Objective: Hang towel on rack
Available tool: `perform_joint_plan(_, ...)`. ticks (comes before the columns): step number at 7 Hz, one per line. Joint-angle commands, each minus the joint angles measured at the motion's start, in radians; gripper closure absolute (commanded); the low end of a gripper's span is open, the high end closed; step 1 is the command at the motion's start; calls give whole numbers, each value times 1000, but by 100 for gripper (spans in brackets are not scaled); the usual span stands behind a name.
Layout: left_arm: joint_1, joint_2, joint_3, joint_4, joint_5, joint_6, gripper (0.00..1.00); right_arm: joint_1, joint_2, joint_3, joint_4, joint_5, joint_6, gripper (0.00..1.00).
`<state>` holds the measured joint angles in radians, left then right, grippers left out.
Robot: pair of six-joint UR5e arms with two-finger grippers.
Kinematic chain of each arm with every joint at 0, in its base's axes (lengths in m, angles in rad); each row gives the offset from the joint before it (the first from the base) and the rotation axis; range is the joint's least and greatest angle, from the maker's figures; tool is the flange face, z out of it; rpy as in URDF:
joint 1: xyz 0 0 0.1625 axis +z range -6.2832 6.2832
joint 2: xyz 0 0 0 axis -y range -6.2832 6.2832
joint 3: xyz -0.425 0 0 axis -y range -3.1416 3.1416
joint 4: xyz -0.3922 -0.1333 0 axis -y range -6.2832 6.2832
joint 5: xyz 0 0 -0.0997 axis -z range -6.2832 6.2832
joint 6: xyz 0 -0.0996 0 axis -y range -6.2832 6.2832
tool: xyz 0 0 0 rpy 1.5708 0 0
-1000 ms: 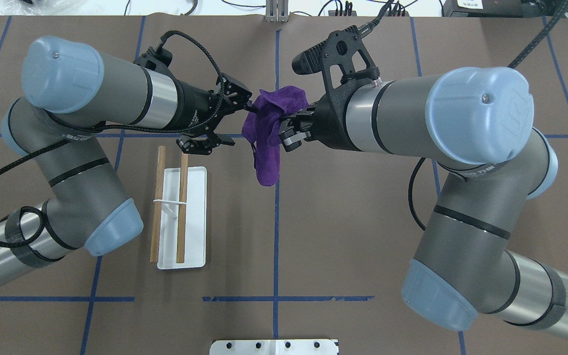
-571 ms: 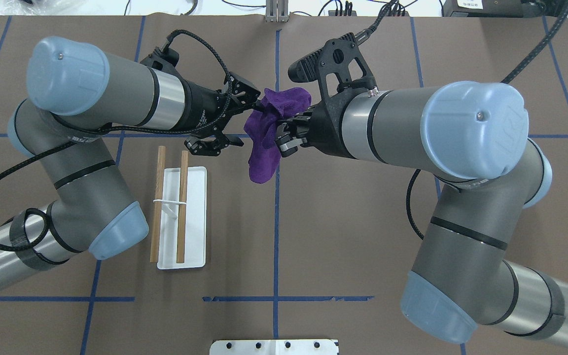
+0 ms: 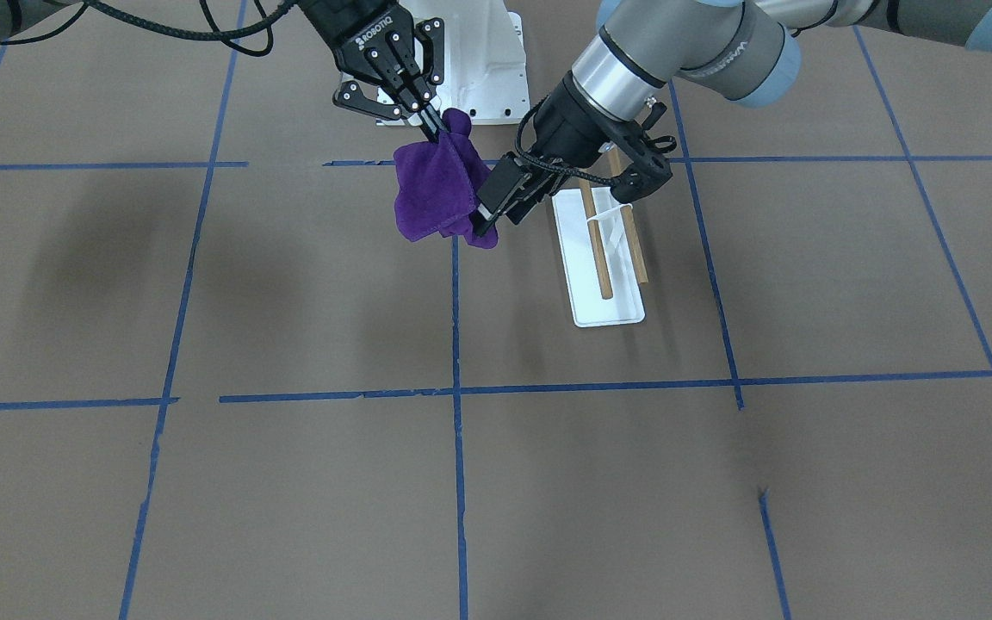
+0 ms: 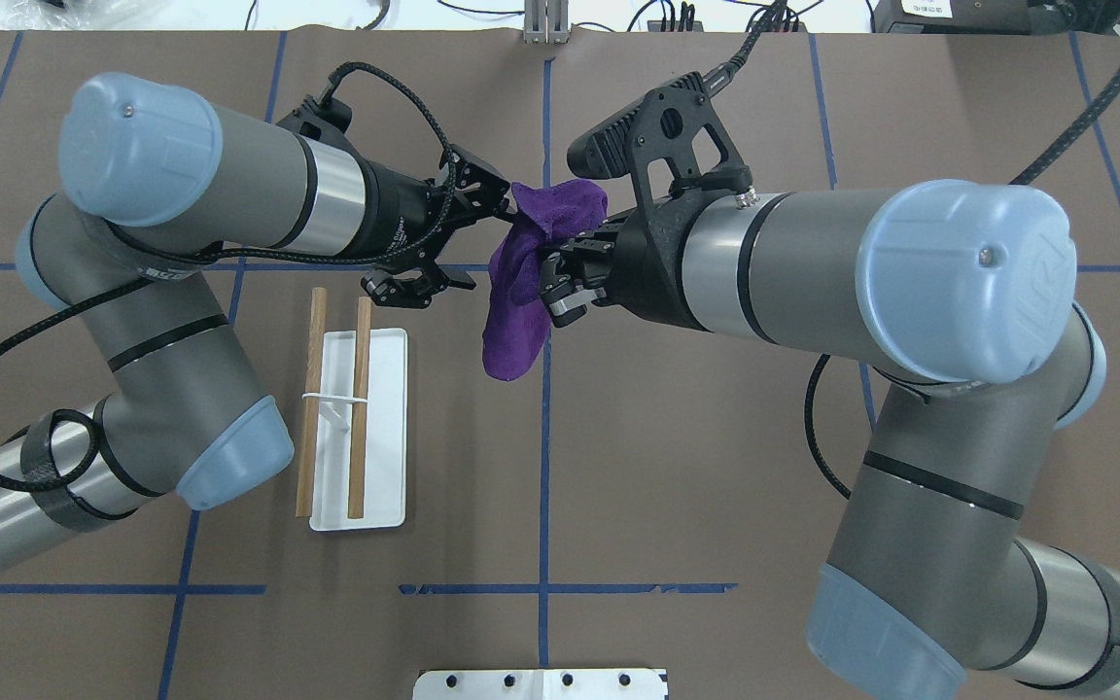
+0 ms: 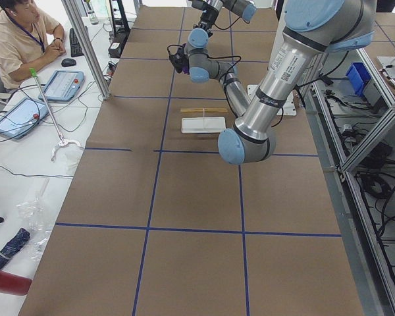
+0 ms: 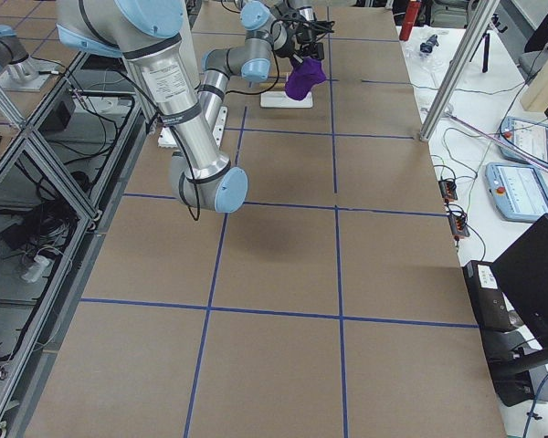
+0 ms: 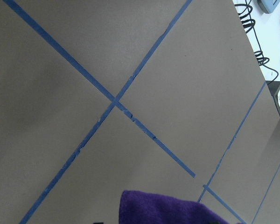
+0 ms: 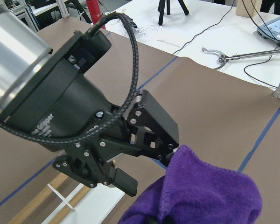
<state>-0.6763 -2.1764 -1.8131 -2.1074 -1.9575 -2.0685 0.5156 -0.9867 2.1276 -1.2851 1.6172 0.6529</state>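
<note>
The purple towel [image 4: 517, 311] hangs in the air over the table's middle line. My right gripper [image 4: 548, 275] is shut on its upper part; this shows from the front too [image 3: 436, 129]. My left gripper [image 4: 482, 245] is open, its far finger tip touching the towel's top corner; its spread fingers [image 8: 156, 126] show in the right wrist view beside the towel [image 8: 210, 196]. The rack [image 4: 383, 428], a white tray with two wooden dowels [image 4: 359, 408], lies on the table to the left of and nearer than the towel, below the left gripper. It also shows from the front [image 3: 608, 301].
A white bolted pedestal [image 4: 541, 683] stands at the near table edge between the arms. Blue tape lines [image 4: 544, 486] cross the brown table cover. An operator [image 5: 20, 33] sits beyond the far table side with tablets and cables.
My right gripper has moved a little left and nearer with the towel, whose hanging end has swung left. My left gripper has shifted slightly right and stays open at the towel's corner.
</note>
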Motion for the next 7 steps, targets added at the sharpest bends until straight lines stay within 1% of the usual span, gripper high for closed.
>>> perform_joint_plan(1, 0, 0, 1, 6, 0, -2, 21, -11, 0, 15, 35, 1, -1, 100)
perform_joint_plan(2, 0, -8, -2, 6, 0, -4, 21, -14, -3, 15, 61, -2, -1, 100)
perform_joint_plan(4, 0, -13, 1, 6, 0, -4, 20, -26, -7, 15, 64, -35, -1, 100)
perform_joint_plan(6, 3, -13, 1, 6, 0, -4, 21, -26, -6, 15, 64, -36, -1, 100)
perform_joint_plan(7, 1, -13, 1, 6, 2, -19, 49, -26, -7, 15, 64, -36, -4, 100)
